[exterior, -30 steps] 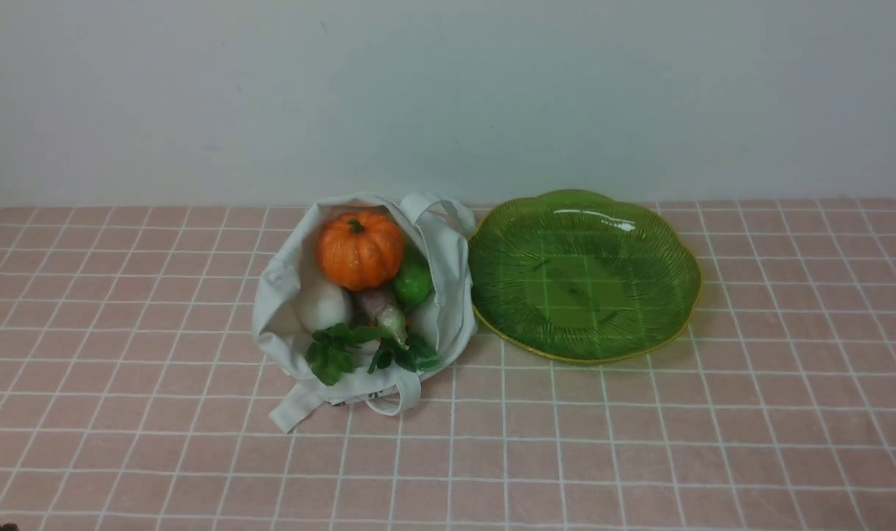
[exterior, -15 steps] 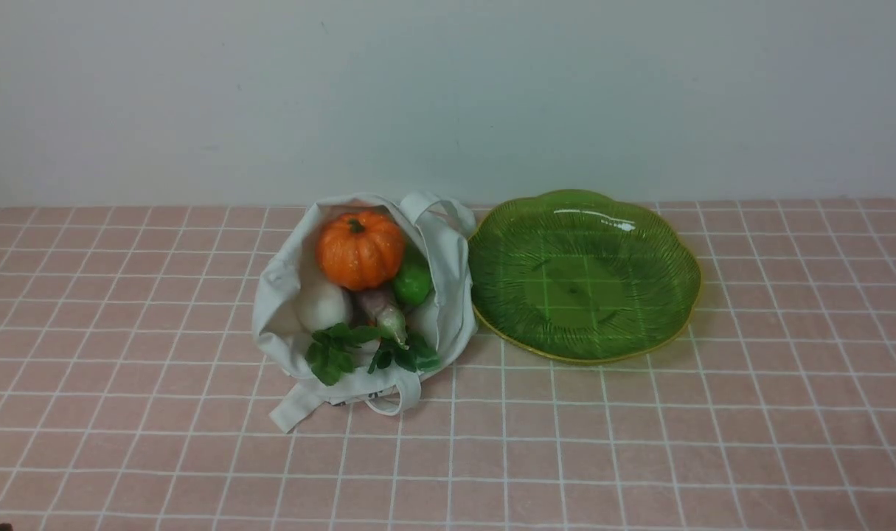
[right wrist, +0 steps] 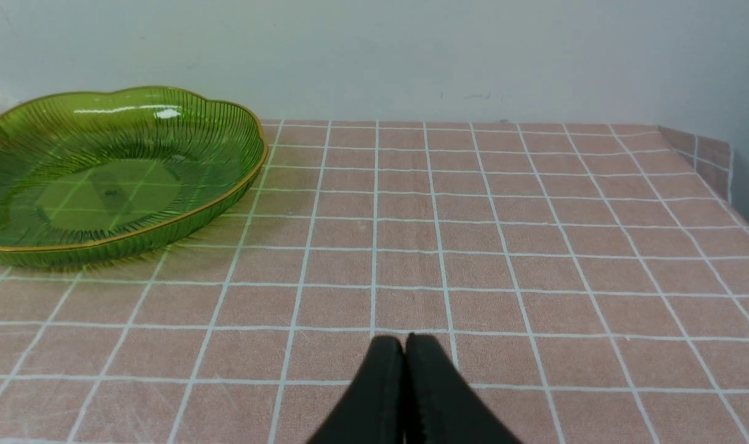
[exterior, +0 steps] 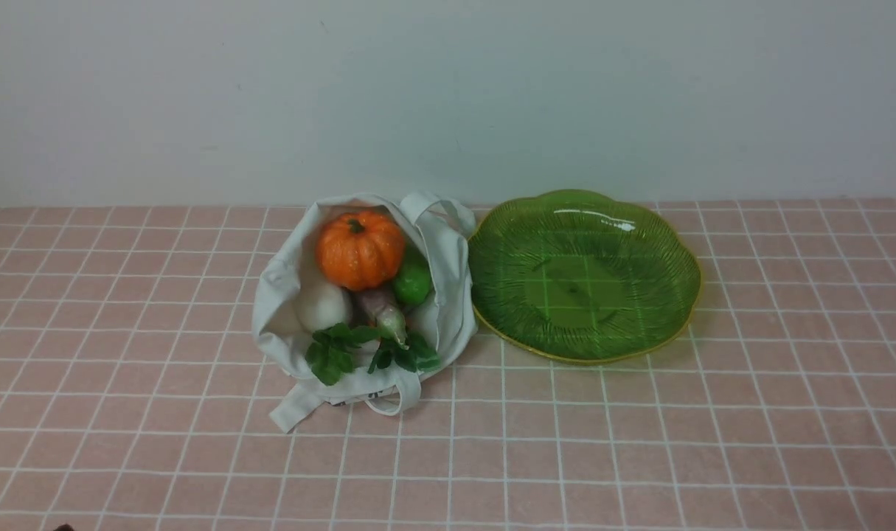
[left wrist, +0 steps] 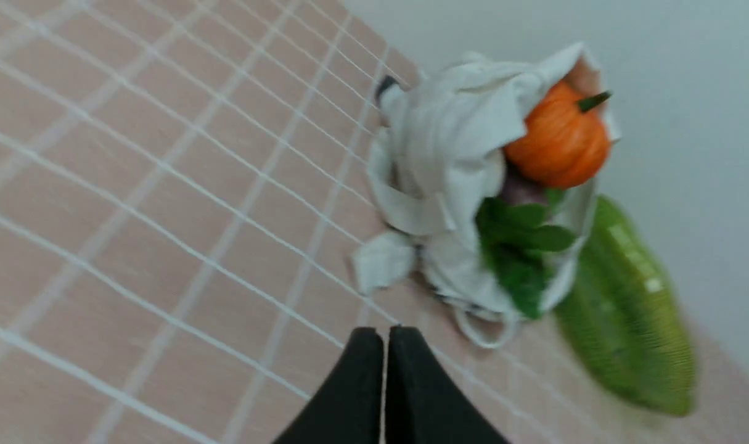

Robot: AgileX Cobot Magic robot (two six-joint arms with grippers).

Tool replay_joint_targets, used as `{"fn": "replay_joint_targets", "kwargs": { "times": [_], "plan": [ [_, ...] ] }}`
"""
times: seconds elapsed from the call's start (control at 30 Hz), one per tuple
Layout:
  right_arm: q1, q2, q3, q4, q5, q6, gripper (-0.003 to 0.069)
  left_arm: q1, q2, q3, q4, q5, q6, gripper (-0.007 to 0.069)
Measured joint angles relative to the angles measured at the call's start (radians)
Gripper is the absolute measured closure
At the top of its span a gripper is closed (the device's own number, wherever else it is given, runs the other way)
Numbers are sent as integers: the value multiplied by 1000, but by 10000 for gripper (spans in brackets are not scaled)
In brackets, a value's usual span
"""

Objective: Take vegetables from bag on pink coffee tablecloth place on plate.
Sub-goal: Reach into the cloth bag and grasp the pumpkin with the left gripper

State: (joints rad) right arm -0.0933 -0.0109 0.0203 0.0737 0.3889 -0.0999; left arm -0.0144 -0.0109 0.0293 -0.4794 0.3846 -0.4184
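The off-white cloth bag [exterior: 448,295] lies open on the pink coffee tablecloth [exterior: 639,442]. Inside it are vegetables: an orange pumpkin [exterior: 359,249], a white radish [exterior: 322,304], a green gourd [exterior: 412,282], a purple eggplant [exterior: 380,304] and leafy greens [exterior: 333,354]. The green plate [exterior: 661,295] sits empty just right of the bag. My left gripper [left wrist: 384,336] is shut, empty, short of the bag [left wrist: 448,142] and pumpkin [left wrist: 559,145]. My right gripper [right wrist: 404,342] is shut, empty, over bare cloth to the right of the plate [right wrist: 16,160].
A pale wall [exterior: 448,96] rises right behind the bag and plate. In the right wrist view the cloth folds over the table's far right corner [right wrist: 713,160]. A strap handle [exterior: 300,409] of the bag lies toward me on the cloth.
A dark bit of my left arm at the bottom-left corner of the front view has shifted a little to the right. Bag, vegetables and plate have not moved.
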Motion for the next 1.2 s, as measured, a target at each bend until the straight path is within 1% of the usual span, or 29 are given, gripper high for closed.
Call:
{"fn": "replay_joint_targets", "kwargs": {
  "times": [0.03,0.1,0.27,0.33,0.47,0.5,0.57,0.6,0.67,0.7,0.77,0.87,0.93,1.0,1.07,1.1,1.17,1.2],
  "plan": [
    [0,0,0,0,0,0,673,0,0,0,-56,0,-19,629],
    [0,0,0,0,0,0,673,0,0,0,-106,0,-33,629],
    [0,0,0,0,0,0,673,0,0,0,-113,-23,-12,629],
    [0,0,0,0,0,0,673,0,0,-3,-120,-38,41,629],
    [0,0,0,0,0,0,673,0,1,-102,-121,54,186,629],
    [0,0,0,0,0,0,673,0,21,-187,-116,94,244,629],
    [0,0,0,0,0,0,673,0,90,-288,-89,151,292,629],
    [0,0,0,0,0,0,673,0,172,-353,-60,193,311,629],
    [0,0,0,0,0,0,673,0,300,-456,-3,266,326,629],
    [0,0,0,0,0,0,673,0,314,-456,3,275,327,629],
    [0,0,0,0,0,0,673,0,466,-556,80,365,333,623],
    [0,0,0,0,0,0,673,0,706,-678,155,434,367,575],
    [0,0,0,0,0,0,673,0,817,-750,156,446,413,531],
    [0,0,0,0,0,0,673,0,928,-809,119,446,470,465],
    [0,0,0,0,0,0,673,-15,1021,-860,44,446,551,389],
    [0,0,0,0,0,0,673,-42,1078,-885,-13,445,618,335],
    [0,0,0,0,0,0,673,-86,1139,-906,-75,437,673,277],
    [0,0,0,0,0,0,673,-93,1147,-908,-82,435,678,270]
  ]
}}
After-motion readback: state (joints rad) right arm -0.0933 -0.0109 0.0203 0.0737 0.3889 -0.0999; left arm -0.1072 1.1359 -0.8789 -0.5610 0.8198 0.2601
